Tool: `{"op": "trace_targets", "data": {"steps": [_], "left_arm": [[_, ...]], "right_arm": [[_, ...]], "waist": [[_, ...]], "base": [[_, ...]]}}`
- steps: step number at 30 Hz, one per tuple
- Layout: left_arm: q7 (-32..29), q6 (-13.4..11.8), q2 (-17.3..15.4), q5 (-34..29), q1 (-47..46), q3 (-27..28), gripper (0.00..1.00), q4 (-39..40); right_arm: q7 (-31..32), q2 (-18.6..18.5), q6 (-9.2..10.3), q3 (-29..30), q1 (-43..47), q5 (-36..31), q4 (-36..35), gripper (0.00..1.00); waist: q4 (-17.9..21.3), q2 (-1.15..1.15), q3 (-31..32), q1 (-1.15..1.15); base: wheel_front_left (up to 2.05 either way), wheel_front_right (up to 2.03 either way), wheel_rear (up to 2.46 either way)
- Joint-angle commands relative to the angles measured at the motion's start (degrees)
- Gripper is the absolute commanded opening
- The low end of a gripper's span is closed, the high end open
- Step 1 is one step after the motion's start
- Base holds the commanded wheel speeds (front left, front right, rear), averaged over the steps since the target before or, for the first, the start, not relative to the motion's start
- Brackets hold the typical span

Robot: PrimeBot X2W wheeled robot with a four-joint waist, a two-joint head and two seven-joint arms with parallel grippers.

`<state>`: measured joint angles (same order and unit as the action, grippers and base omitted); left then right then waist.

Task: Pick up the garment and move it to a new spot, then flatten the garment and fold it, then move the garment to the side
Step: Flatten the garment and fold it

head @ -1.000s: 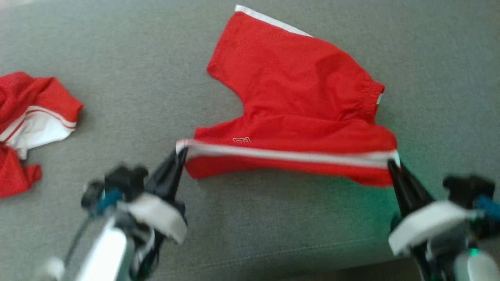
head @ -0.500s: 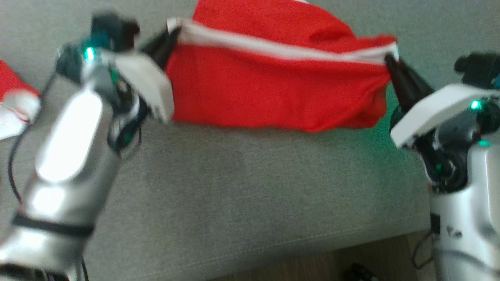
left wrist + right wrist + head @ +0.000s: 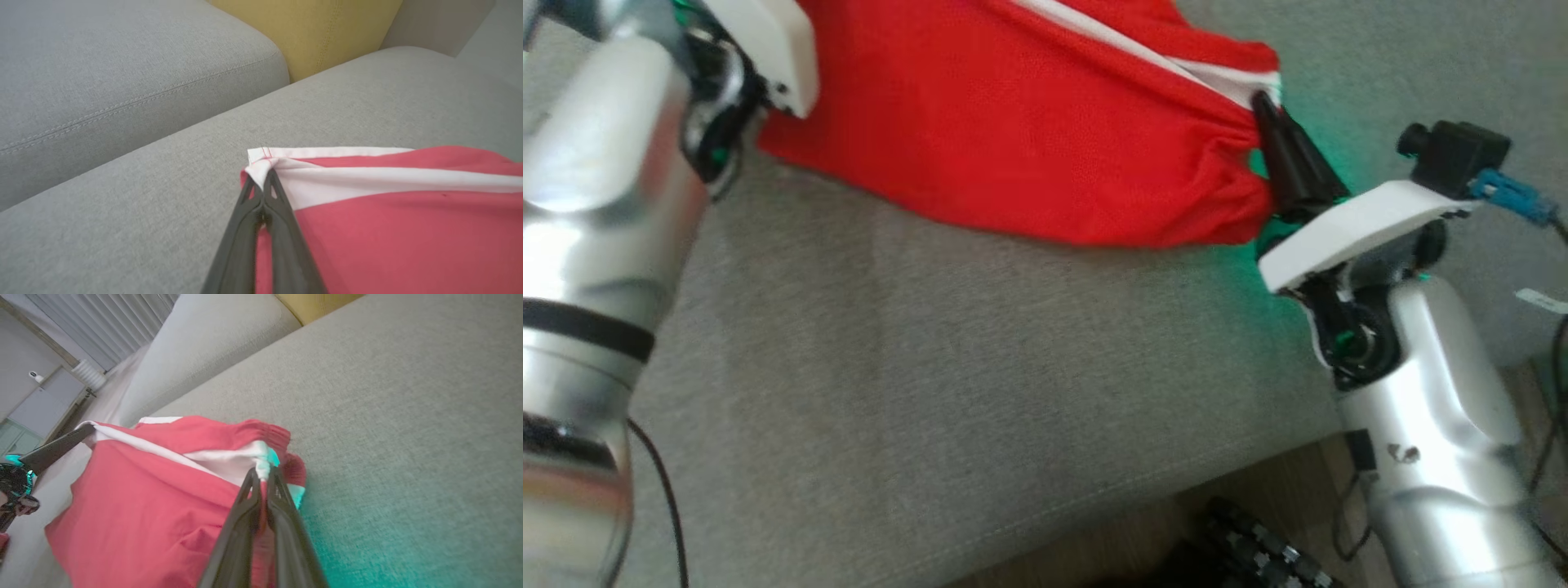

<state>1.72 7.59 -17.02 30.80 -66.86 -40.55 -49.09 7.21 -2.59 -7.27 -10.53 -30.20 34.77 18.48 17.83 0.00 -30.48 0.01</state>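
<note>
left gripper (image 3: 265,173): closed on shorts (image 3: 408,237) corner | right gripper (image 3: 263,473): closed on opposite corner

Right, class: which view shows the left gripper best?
Left wrist view: the left gripper, fingers shut on the garment at its white corner, sits sharp, central. Right wrist view has it small at the left edge; head view gives its pale housing.

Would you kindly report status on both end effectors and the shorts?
Left end effector shut on red shorts, white-trimmed corner. Right end effector shut at waistband end. Shorts stretched between them over grey sofa seat. Nothing in the way.
</note>
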Motion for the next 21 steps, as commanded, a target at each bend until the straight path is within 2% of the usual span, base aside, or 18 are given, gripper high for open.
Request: {"op": "trace_targets", "data": {"steps": [1, 8, 9, 10, 11, 12, 17, 18, 20, 21], "left_arm": [[1.08, -0.11, -2.59, 0.41, -3.93, 0.90, 0.00, 0.41], [5.00, -0.10, -2.09, 3.16, -7.35, -2.57, 0.00, -6.53], [5.48, -0.10, -1.74, 3.99, -7.49, -2.79, 0.00, -7.22], [5.82, -0.10, -1.43, 4.67, -7.51, -3.39, 0.26, -7.63], [6.51, -0.10, -1.11, 5.71, -7.49, -3.49, 0.94, -7.92], [7.05, -0.10, -0.74, 6.90, -7.38, -3.52, 1.00, -8.14], [11.67, -0.10, -1.19, 9.12, -7.17, -4.11, 1.00, -7.60], [12.41, -0.52, -1.39, 8.84, -6.96, -3.67, 1.00, -7.44], [13.12, -3.08, -1.75, 7.73, -5.83, -2.58, 1.00, -6.13], [13.12, -3.08, -1.75, 7.73, -5.83, -2.58, 1.00, -6.13]], "right_arm": [[-1.52, -0.29, -0.22, -1.37, -1.04, 0.62, -0.86, 0.00], [-9.19, -0.29, -0.22, -6.61, -4.22, 4.58, 4.04, 0.00], [-9.76, -0.29, -0.22, -7.31, -4.58, 5.21, 4.54, 0.16], [-10.71, -0.29, -0.22, -7.95, -4.95, 5.39, 4.81, 0.47], [-11.85, -0.29, -0.22, -8.41, -5.17, 5.38, 4.99, 0.80], [-12.72, -0.29, -0.22, -8.78, -5.23, 5.03, 5.23, 1.00], [-18.59, -0.29, -0.22, -7.19, -3.47, -2.65, 4.19, 1.00], [-19.51, -0.29, -0.22, -6.27, -2.67, -4.99, 3.38, 1.00], [-20.83, -0.29, -0.22, -3.98, -0.65, -9.45, 0.80, 1.00], [-20.83, -0.29, -0.22, -3.98, -0.65, -9.45, 0.80, 1.00]], "waist": [[1.37, 0.00, -0.87, -0.01], [3.45, 0.00, -1.57, -0.01], [3.58, 0.00, -1.64, -0.01], [3.70, 0.00, -1.67, -0.01], [3.75, 0.00, -1.64, -0.01], [3.69, 0.00, -1.60, -0.01], [2.43, 0.00, -1.03, -0.01], [2.00, 0.00, -0.77, -0.01], [0.96, 0.00, -0.12, -0.01], [0.96, 0.00, -0.12, -0.01]], "base": [[0.00, 0.00, 0.00], [0.00, 0.00, 0.00], [0.00, 0.00, 0.00], [0.00, 0.00, 0.00], [0.00, 0.00, 0.00], [0.00, 0.00, 0.00], [0.00, 0.00, 0.00], [0.00, 0.00, 0.00], [0.00, 0.00, 0.00], [0.00, 0.00, 0.00]]}}
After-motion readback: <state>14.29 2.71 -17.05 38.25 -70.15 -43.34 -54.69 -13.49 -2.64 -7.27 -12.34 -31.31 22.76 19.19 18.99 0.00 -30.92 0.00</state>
